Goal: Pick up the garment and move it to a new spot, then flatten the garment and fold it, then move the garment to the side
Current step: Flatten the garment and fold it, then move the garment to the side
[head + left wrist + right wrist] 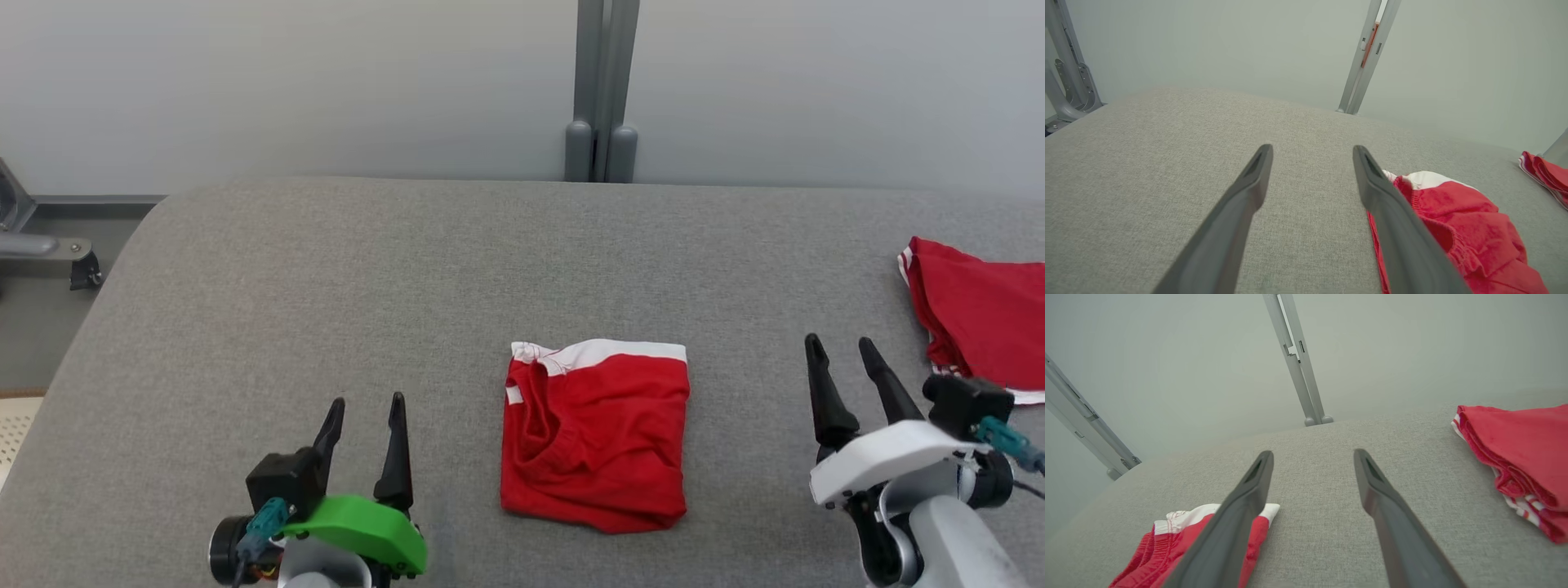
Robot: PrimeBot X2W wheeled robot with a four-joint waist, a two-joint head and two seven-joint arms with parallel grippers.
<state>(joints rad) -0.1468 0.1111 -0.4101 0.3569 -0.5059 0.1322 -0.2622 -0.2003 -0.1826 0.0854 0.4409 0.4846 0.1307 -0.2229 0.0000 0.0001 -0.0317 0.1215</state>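
Both wide open and empty: left hand (367, 400), right hand (838, 341), flanking the red garment (596, 433).

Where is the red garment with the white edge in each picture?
Head view: red garment, bottom centre.
Left wrist view: red garment, lower right.
Right wrist view: red garment, lower left.
Shared landmark: grey post standing behind the grey surface.

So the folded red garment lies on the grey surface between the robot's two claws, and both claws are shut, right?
Not quite. The folded red garment does lie on the grey surface between them, but the left gripper and right gripper both stand open, as the head view shows.
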